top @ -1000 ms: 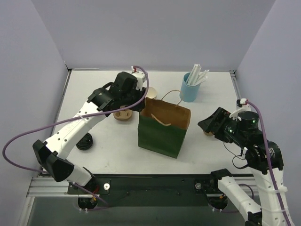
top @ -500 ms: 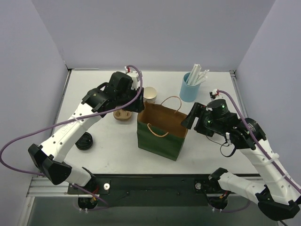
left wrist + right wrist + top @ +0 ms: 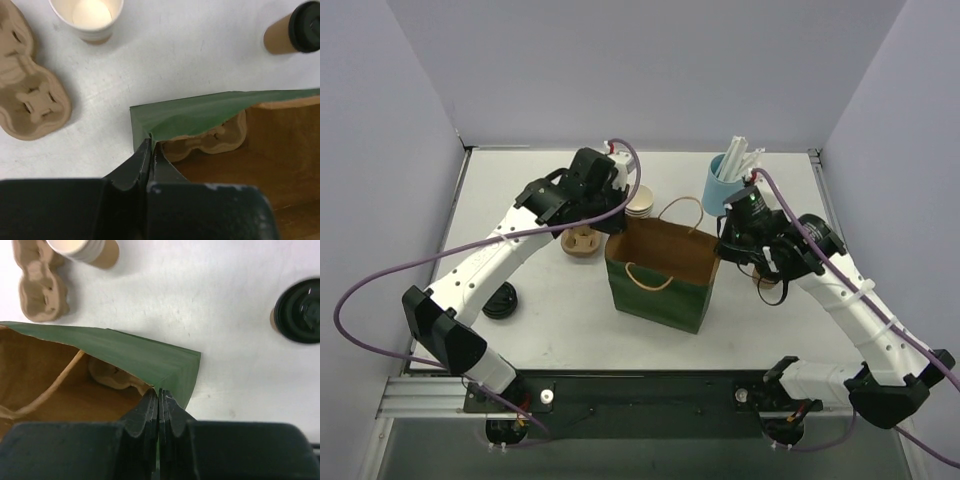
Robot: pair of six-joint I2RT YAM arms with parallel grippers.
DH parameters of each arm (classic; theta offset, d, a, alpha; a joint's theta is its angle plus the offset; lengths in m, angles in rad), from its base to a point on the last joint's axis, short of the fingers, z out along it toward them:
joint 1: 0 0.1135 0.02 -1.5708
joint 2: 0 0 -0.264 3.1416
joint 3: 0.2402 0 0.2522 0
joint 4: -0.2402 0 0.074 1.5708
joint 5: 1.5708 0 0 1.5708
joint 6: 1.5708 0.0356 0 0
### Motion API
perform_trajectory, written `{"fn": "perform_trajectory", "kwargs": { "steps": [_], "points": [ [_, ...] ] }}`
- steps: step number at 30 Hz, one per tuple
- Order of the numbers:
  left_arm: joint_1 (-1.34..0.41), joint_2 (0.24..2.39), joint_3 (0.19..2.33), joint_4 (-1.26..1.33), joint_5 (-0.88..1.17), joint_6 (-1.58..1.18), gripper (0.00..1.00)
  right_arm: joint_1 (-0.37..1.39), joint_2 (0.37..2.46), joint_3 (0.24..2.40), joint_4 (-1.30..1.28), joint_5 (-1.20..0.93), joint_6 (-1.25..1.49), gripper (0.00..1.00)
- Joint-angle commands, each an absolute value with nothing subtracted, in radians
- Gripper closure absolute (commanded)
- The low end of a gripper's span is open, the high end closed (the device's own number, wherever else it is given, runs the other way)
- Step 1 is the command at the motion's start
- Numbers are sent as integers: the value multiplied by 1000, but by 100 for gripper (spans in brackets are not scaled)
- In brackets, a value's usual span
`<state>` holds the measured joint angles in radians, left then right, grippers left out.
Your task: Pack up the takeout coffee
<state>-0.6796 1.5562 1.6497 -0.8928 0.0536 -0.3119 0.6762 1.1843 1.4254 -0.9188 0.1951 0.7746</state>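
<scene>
White surface (image 3: 545, 325): green paper bag (image 3: 655, 295), brown inside, opposite rim corners pinched in clenched left claw (image 3: 151, 146) and right claw (image 3: 159, 394). Brown kraft-paper cup with black lid (image 3: 299, 311) stands outside the bag, off to the right claw's right.

Left wrist view: takeout coffee (image 3: 292, 34), lid clipped by right edge. Top view: same cup mostly masked by right arm (image 3: 820, 270). Pulp carrier (image 3: 206, 143) inside green bag (image 3: 200, 112), half under the folded rim. Right wrist view: cup stack (image 3: 86, 249) cropped at top.
</scene>
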Motion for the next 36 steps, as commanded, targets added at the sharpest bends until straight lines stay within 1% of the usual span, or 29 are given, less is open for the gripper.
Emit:
{"fn": "perform_trajectory", "kwargs": {
  "steps": [1,2,3,4,6,7,9,10,12,13,15,19,20,25,29,36],
  "points": [
    [-680,1523,1828,-828,-15,-302,100,684,1227,1587,-868,298,626,100],
    [-680,1520,1839,-821,-31,-304,98,684,1232,1604,-817,293,564,100],
    [-681,1513,1841,-816,-38,-319,76,686,1236,1620,-801,291,552,100],
    [-681,1487,1806,-815,-37,-325,59,686,1230,1615,-796,288,554,100],
    [-692,1442,1748,-830,-54,-343,39,698,1183,1567,-775,267,578,100],
    [-695,1387,1677,-839,-66,-353,33,703,1155,1466,-759,258,590,100],
    [-696,1294,1617,-863,-106,-386,30,706,1076,1355,-701,217,618,100],
    [-696,1260,1567,-867,-127,-399,29,713,1048,1262,-643,201,617,100],
    [-695,1160,1510,-859,-172,-440,27,722,972,1174,-577,166,600,100],
    [-693,1129,1487,-853,-181,-449,25,738,947,1110,-518,166,592,100],
    [-692,1059,1448,-850,-199,-477,24,752,885,1074,-489,167,575,100],
    [-689,1003,1437,-871,-242,-495,23,793,767,958,-385,128,471,100],
    [-689,997,1433,-886,-251,-499,23,799,726,942,-368,126,460,100],
    [-689,956,1399,-911,-291,-500,23,880,660,928,-342,167,387,100],
    [-689,916,1338,-905,-307,-517,23,1003,592,865,-302,213,339,100],
    [-687,919,1321,-931,-295,-517,23,1081,606,865,-354,311,371,100]
  ]
}}
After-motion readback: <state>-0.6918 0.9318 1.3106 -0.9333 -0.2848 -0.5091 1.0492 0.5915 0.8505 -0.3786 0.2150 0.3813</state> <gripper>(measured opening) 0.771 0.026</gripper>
